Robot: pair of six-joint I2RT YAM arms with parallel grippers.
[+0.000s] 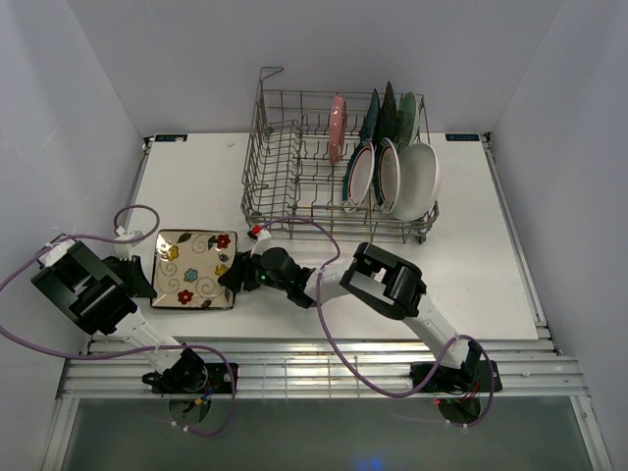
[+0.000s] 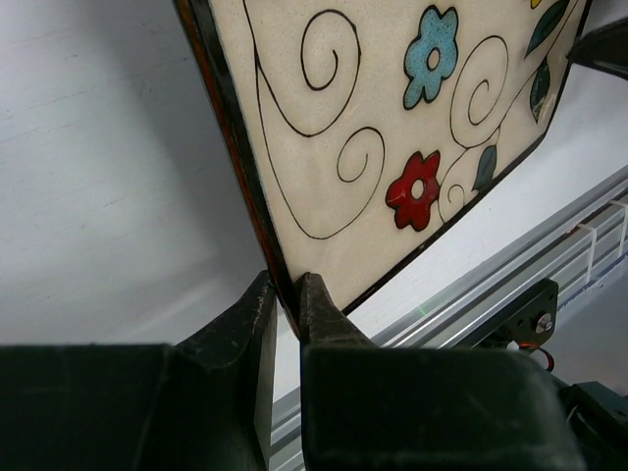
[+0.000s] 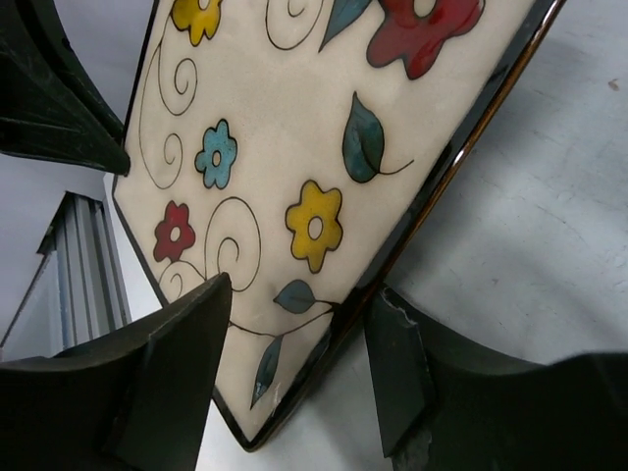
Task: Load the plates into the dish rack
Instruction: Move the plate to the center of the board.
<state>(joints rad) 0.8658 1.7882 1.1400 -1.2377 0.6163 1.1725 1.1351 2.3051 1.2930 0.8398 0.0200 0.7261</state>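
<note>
The cream floral square plate (image 1: 194, 268) is held tilted above the worktop (image 1: 196, 186) near its front left, well apart from the dish rack (image 1: 294, 172). It sits between your two claws. The left claw (image 2: 287, 294) is closed tight on the plate's dark rim, and the right claw (image 3: 299, 294) is open, with one jaw over the painted face and the other outside the edge. This looks like a handover. Close the right claw squarely on the rim before you loosen the left, and take hold away from the corner so the glazed edge does not twist out. Then tip the plate upright and aim for the empty tines in the rack's left half, since the other plates (image 1: 392, 172) already stand on the right. Only the overhead view shows the rack and those free slots. Only the left wrist view confirms the pinch, and only the right wrist view shows the gap that remains between jaw and rim. The wrist views show that the plate is clear of the worktop.
</note>
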